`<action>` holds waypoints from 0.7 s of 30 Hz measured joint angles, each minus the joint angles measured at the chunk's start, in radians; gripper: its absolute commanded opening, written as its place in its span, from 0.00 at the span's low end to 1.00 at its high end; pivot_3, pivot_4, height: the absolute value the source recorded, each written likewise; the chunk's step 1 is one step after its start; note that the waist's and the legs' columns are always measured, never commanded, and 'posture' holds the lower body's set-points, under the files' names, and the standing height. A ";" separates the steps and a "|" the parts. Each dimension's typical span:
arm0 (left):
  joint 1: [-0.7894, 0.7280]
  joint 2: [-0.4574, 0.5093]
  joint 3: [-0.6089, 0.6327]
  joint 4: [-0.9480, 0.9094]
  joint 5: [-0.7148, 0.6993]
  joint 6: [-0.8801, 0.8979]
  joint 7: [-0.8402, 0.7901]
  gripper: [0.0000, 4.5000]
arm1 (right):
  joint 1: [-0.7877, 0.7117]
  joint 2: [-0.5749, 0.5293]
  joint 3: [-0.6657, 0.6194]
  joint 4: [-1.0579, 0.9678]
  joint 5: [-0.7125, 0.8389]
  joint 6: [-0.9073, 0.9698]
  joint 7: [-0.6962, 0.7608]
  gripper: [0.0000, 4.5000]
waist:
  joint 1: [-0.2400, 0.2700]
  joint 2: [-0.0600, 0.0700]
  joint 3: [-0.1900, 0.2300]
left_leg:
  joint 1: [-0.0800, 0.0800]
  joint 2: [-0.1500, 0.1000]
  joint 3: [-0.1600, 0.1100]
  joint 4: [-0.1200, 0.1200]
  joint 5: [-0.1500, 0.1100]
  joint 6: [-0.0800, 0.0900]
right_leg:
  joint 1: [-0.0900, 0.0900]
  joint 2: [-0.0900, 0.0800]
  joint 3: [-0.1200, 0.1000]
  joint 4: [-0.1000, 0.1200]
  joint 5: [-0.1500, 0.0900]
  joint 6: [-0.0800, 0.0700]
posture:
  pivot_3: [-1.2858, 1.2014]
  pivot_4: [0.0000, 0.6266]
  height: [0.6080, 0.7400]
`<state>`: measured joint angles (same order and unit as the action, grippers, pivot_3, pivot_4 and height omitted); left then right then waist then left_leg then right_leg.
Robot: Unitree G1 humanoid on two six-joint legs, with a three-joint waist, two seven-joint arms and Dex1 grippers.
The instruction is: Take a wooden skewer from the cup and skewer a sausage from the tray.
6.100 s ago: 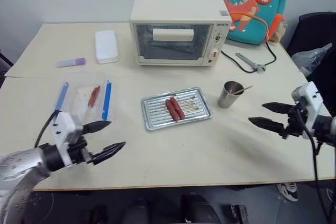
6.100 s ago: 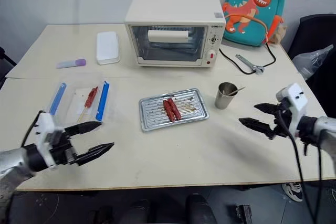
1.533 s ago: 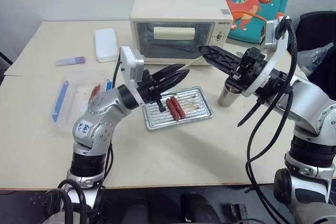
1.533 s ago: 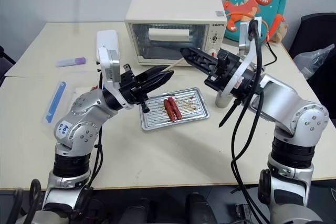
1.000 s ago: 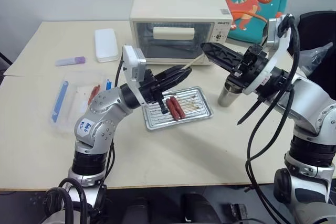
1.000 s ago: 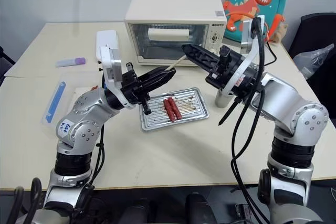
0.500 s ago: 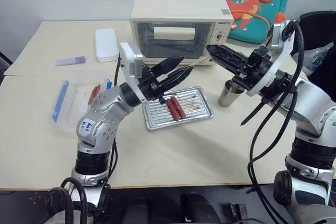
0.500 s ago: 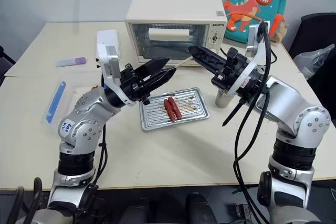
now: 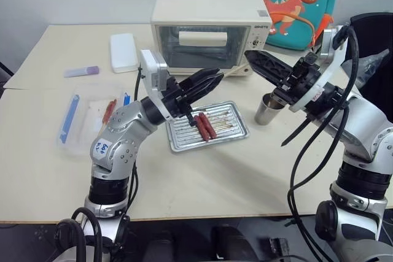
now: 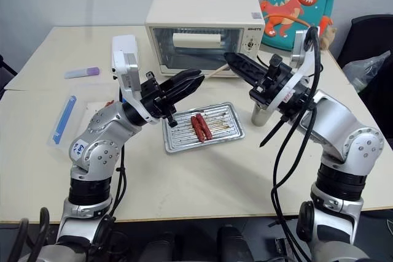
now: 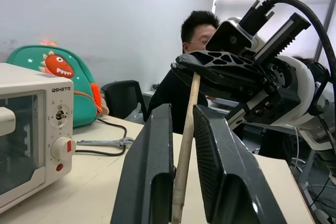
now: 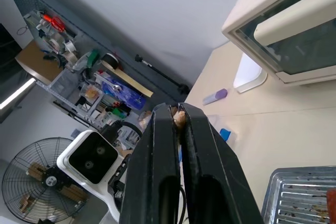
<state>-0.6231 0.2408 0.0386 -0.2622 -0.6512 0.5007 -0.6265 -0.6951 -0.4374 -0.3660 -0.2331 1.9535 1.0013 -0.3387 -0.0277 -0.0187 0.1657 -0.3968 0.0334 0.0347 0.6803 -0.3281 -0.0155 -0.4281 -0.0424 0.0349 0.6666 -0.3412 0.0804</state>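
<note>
At the centre of the frame both arms are raised above the table, and the wooden skewer runs between them: the right end effector is clenched on one end, while the other end lies between the nearly closed fingers of the left end effector. Below them, in mid-frame, the tray carries the sausage and its twin side by side, and the cup stands just right of the tray
</note>
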 measured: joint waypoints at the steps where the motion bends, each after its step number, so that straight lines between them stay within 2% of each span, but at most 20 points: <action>1: 0.000 0.000 0.000 0.000 0.000 0.000 0.000 0.18 | 0.000 0.001 0.000 0.000 0.000 0.000 0.000 0.00 | 0.000 0.000 0.000 | 0.000 0.000 0.000 0.000 0.000 0.000 | 0.000 0.000 0.000 0.000 0.000 0.000 | 0.52 0.24 1.00; 5: 0.000 0.000 -0.002 0.000 0.000 -0.001 -0.001 0.18 | 0.000 0.001 -0.001 0.000 0.000 0.001 0.000 0.00 | 0.000 0.000 0.000 | 0.000 0.000 0.000 0.000 0.000 0.000 | 0.000 0.000 0.000 0.000 0.000 0.000 | 0.52 0.24 1.00; 9: 0.000 0.000 -0.012 0.000 0.001 -0.001 -0.010 0.34 | 0.000 0.003 -0.002 -0.001 0.000 0.001 0.001 0.00 | 0.000 0.000 0.000 | 0.000 0.000 0.000 0.000 0.000 0.000 | 0.000 0.000 0.000 0.000 0.000 0.000 | 0.52 0.24 1.00; 14: 0.000 0.004 -0.019 0.000 0.001 -0.001 -0.021 0.62 | 0.000 0.010 -0.002 -0.010 0.000 0.001 0.001 0.00 | 0.000 0.000 0.000 | 0.000 0.000 0.000 0.000 0.000 0.000 | 0.000 0.000 0.000 0.000 0.000 0.000 | 0.52 0.24 1.00; 21: -0.001 0.007 -0.018 0.005 0.001 -0.002 -0.028 0.62 | 0.000 0.010 -0.002 -0.019 0.000 0.001 0.006 0.00 | 0.000 0.000 0.000 | 0.000 0.000 0.000 0.000 0.000 0.000 | 0.000 0.000 0.000 -0.001 0.000 0.000 | 0.52 0.24 1.00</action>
<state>-0.6237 0.2479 0.0203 -0.2575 -0.6502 0.4987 -0.6548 -0.6950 -0.4272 -0.3679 -0.2518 1.9535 1.0026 -0.3327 -0.0278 -0.0187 0.1657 -0.3968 0.0334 0.0346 0.6799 -0.3281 -0.0155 -0.4281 -0.0424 0.0349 0.6657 -0.3412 0.0804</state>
